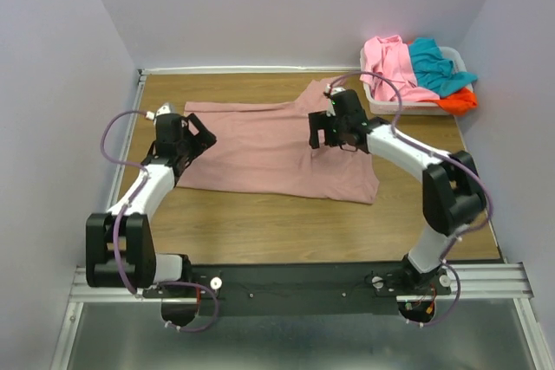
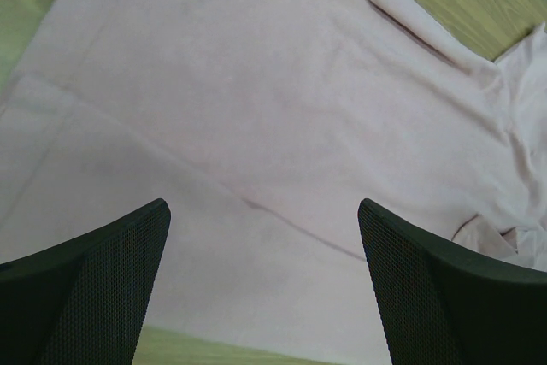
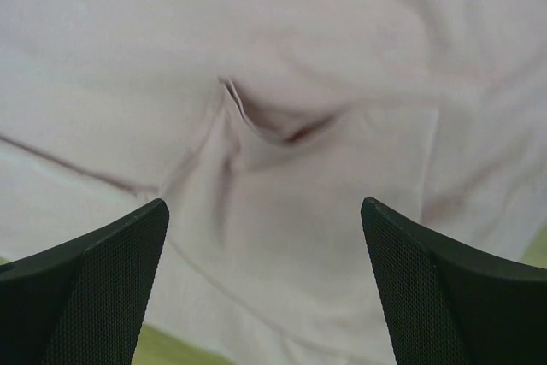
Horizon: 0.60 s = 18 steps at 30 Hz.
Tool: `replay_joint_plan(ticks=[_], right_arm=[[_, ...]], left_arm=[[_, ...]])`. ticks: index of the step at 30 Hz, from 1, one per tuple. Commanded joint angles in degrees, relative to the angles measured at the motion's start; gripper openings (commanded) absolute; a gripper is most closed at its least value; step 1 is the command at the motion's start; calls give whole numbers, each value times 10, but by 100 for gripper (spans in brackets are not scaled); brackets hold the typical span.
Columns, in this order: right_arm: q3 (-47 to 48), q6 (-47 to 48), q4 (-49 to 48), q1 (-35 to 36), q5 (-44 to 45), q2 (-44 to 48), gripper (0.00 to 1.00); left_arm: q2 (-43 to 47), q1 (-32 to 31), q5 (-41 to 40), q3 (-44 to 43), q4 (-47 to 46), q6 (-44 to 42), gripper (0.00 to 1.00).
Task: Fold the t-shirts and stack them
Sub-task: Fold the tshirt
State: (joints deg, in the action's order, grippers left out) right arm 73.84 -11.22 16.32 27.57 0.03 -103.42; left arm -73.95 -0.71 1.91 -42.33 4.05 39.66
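**Both my grippers wide open over the spread mauve tee**

The brown wooden table [image 1: 260,231] lies under everything, with pale walls closing it in on three sides. Spread flat across its middle is the dusty mauve-pink cloth t-shirt [image 1: 269,149], one sleeve poking out toward the far edge. My two white-and-black arms reach in over it from the near edge, one from each side.

In the far right corner stands the white plastic basket [image 1: 408,108], close beside the spread shirt's far sleeve. A bright pink cloth tee [image 1: 390,62] is heaped in it, with a teal cloth tee [image 1: 438,67] beside that and an orange-red cloth tee [image 1: 460,100] spilling over the right end.

My left gripper [image 2: 265,207] hangs above the shirt's left part, fingers wide, gripping nothing. My right gripper [image 3: 265,204] hangs above the shirt's right part, fingers equally wide, also without a grip. Just beyond its fingertips the cloth is bunched into a small puckered fold [image 3: 273,121].
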Motion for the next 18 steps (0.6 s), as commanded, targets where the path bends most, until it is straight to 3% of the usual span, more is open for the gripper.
replay_joint_plan(ticks=[1, 5, 9, 18], right_arm=[[-114, -143, 6, 3, 74, 93, 100], [-210, -146, 6, 4, 49, 134, 100], [-244, -149, 9, 4, 40, 135, 100], [-363, -183, 40, 4, 33, 204, 100]], left_arm=[[-74, -27, 28, -61, -26, -25, 98], [-158, -34, 62, -79, -35, -25, 98], [-184, -34, 60, -65, -37, -23, 99], [-139, -34, 18, 42, -9, -6, 98]])
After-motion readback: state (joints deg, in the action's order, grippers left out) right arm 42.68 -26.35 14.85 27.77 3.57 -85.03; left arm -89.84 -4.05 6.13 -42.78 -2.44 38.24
